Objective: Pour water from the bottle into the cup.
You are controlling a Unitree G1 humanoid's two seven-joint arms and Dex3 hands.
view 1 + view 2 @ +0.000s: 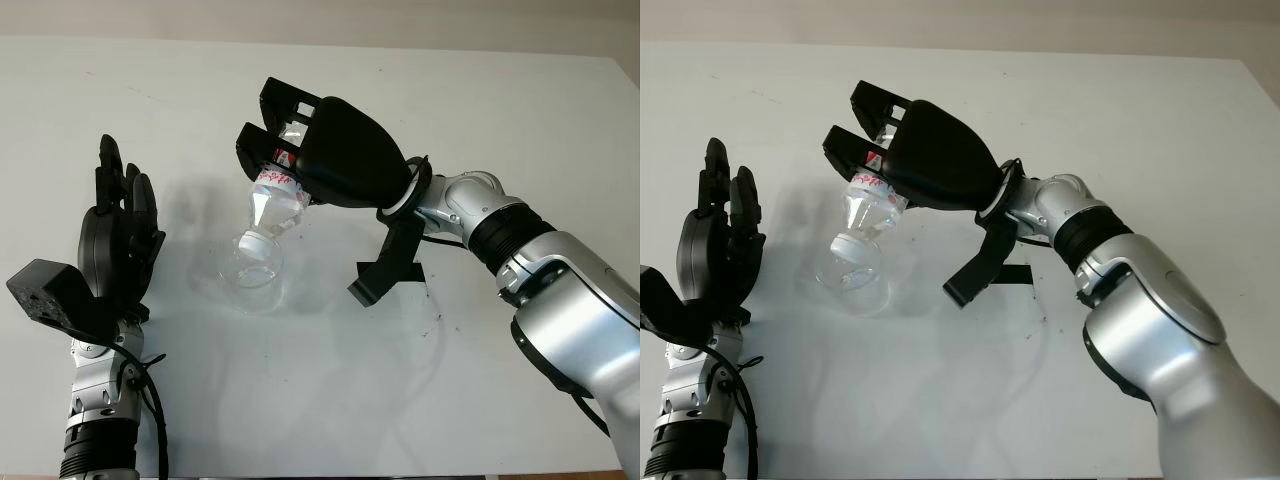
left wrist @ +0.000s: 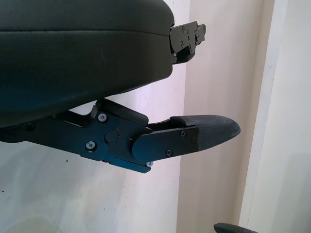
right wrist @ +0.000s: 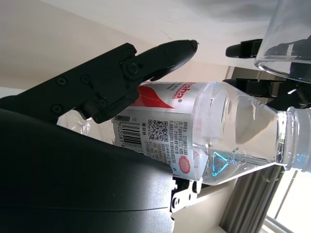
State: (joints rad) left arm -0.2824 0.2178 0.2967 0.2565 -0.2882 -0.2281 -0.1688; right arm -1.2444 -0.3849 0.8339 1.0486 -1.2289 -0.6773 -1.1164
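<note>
Listing the scene from left to right.

Left robot hand [image 1: 118,235]: raised just above the white table [image 1: 520,130] at the left side, released and holding nothing, a little apart from the cup.

Cup [image 1: 255,275]: clear, standing upright on the table left of centre, between the two robot hands. How much water it holds cannot be told.

Bottle [image 1: 275,205]: clear plastic with a red-and-white label, tipped steeply with its neck down, the mouth at or just inside the cup's rim. The neck has a white cap on, and the wrist view shows water lying in the lower shoulder of the bottle [image 3: 214,131].

Right robot hand [image 1: 330,150]: reaching in from the right, held above and behind the cup, fingers clenched around the labelled body of the bottle.

Step in hand, as judged: the pouring motion itself, bottle already tilted over the cup.

Next move, as judged: holding or slightly deepening the tilt while keeping the mouth over the rim, then bringing the bottle back upright. The light cup could be nudged by the neck, so a steady wrist matters.
</note>
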